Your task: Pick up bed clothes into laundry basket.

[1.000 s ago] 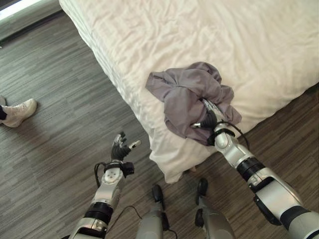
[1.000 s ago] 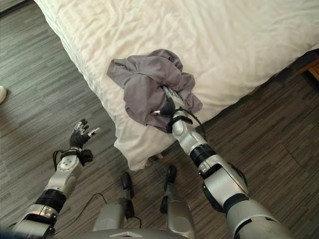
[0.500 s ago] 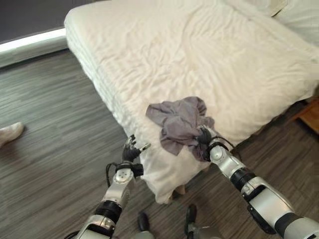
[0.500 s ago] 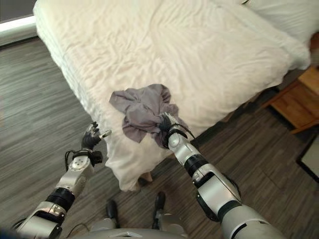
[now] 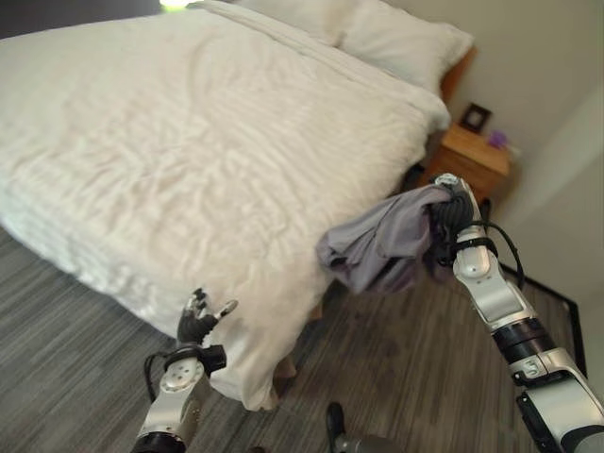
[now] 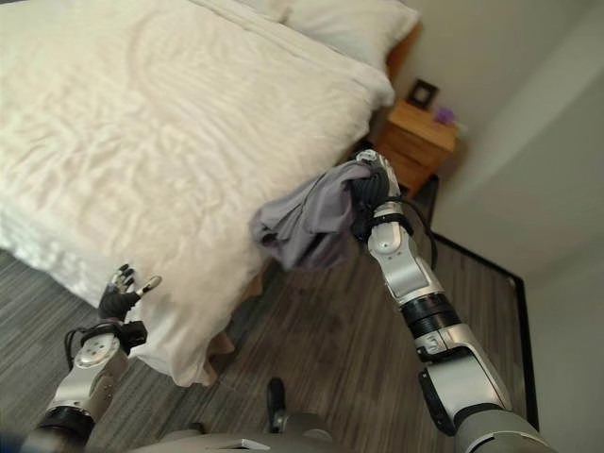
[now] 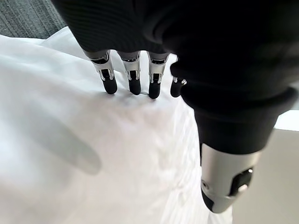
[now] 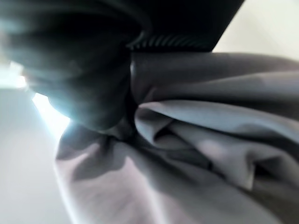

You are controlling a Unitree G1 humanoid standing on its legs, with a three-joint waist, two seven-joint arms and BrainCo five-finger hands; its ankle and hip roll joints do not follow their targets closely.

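I am holding the grey garment (image 5: 387, 247) in my right hand (image 5: 451, 209), fingers curled round a bunch of the cloth. It is hanging clear in the air past the bed's (image 5: 189, 142) near corner, over the wood floor (image 5: 406, 349), touching neither as far as I can tell. In the right wrist view the cloth (image 8: 210, 154) is lying in folds right against the hand's dark cover, and I am not seeing the fingers themselves there.

My left hand (image 5: 198, 321) is hovering low beside the drooping corner of the white duvet (image 5: 245, 330), its fingers (image 7: 133, 77) straight and spread with nothing in them; in the left wrist view the tips are looking very near the sheet, though I cannot tell whether they touch.

The open room is lying on the floor strip between the bed's edge and the wall, running toward the wooden nightstand (image 5: 467, 156) beside the pillows (image 5: 401, 38). A dark frame (image 6: 491, 274) is bordering the floor on the right, cut off at the edge.
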